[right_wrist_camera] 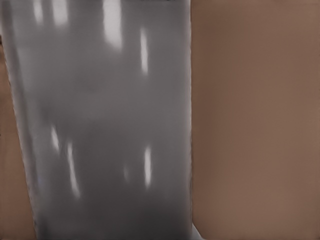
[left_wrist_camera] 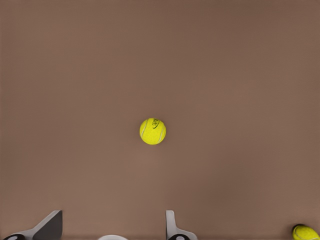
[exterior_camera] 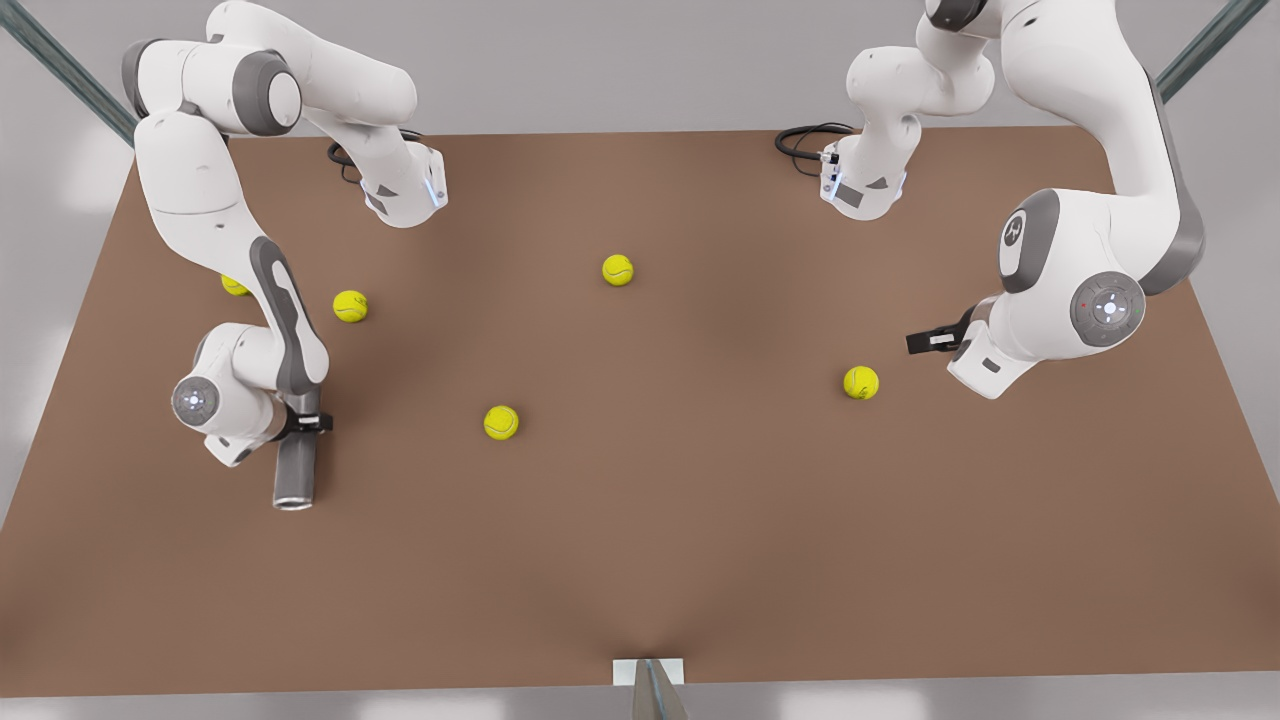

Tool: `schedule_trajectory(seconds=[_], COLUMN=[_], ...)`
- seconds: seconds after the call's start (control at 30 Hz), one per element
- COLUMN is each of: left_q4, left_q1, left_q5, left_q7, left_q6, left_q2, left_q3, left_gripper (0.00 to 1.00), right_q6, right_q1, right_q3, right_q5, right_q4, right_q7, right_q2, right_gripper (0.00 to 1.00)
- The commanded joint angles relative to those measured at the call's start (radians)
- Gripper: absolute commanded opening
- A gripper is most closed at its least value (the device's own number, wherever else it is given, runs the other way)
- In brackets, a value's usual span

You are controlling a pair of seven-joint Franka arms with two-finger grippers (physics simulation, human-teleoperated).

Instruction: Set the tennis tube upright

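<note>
From the front view I see the right gripper (exterior_camera: 303, 423) at the view's left, clamped around the tennis tube (exterior_camera: 295, 472), which lies along the brown table (exterior_camera: 700, 520) with its lighter silvery rim facing the near edge; I cannot tell whether it rests on the surface or is raised off it. My right wrist view gives what the front cannot: the tube's (right_wrist_camera: 105, 125) smooth, dark-grey metallic wall up close, streaked with bright highlights, with the matte tabletop beside it.

The left gripper (exterior_camera: 925, 341) hangs at the front view's right, above the table. In the left wrist view its fingers (left_wrist_camera: 172, 225) stand apart with nothing between them, and one tennis ball (left_wrist_camera: 152, 131) lies well ahead of them, with another (left_wrist_camera: 305, 232) at the frame's corner.

I count five fuzzy yellow-green balls in the front view: one (exterior_camera: 860, 382) near the left gripper, one (exterior_camera: 617, 270) mid-table, one (exterior_camera: 501, 422) toward the near side, one (exterior_camera: 350, 305) by the right arm, and one (exterior_camera: 234, 286) half hidden behind that arm. One tube, two arms.
</note>
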Motion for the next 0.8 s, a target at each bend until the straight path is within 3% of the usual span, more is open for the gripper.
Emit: schedule_trajectory(seconds=[0.0, 0.1, 0.23, 0.27, 0.33, 0.4, 0.47, 0.6, 0.7, 0.77], left_q4=[0.0, 0.0, 0.0, 0.0, 0.0, 0.0, 0.0, -0.032, -0.001, 0.002], left_q1=[0.001, 0.001, 0.003, 0.003, 0.003, 0.004, 0.006, 0.001, 0.006, -0.009], left_q5=[0.001, 0.001, 0.002, 0.002, 0.004, 0.004, 0.004, -0.004, -0.039, -0.07], left_q7=[-0.009, -0.007, -0.007, -0.007, -0.007, -0.006, -0.006, 0.0, 0.002, 0.004], left_q6=[-0.001, -0.001, 0.007, 0.011, 0.03, 0.036, 0.038, 0.126, 0.162, 0.188], left_q2=[0.0, 0.0, 0.0, 0.0, 0.0, 0.006, 0.009, 0.084, 0.116, 0.119], left_q3=[0.0, 0.0, 0.0, 0.001, 0.001, 0.008, 0.008, 0.003, -0.003, -0.002], left_gripper=[1.0, 1.0, 1.0, 1.0, 1.0, 1.0, 1.0, 1.0, 1.0, 1.0], right_q6=[-0.052, -0.107, -0.112, -0.112, -0.113, -0.112, -0.104, -0.069, -0.02, -0.009], right_q1=[0.006, 0.015, 0.033, 0.113, 0.309, 0.478, 0.592, 0.679, 0.794, 0.803], right_q3=[0.005, 0.092, 0.37, 0.381, 0.377, 0.37, 0.365, 0.361, 0.255, 0.238], right_q5=[-0.02, -0.02, -0.031, -0.046, -0.118, -0.331, -0.445, -0.673, -0.712, -0.709], right_q4=[0.009, 0.009, 0.027, 0.059, 0.213, 0.363, 0.409, 0.477, 0.533, 0.559], right_q7=[-0.042, -0.13, -0.24, -0.242, -0.234, -0.173, -0.122, -0.126, -0.126, -0.119], right_q2=[-0.022, -0.088, -0.136, -0.129, -0.053, 0.028, 0.064, 0.16, 0.245, 0.283], right_gripper=[0.48, 0.48, 0.5, 0.5, 0.49, 0.49, 0.49, 0.49, 0.49, 0.49])
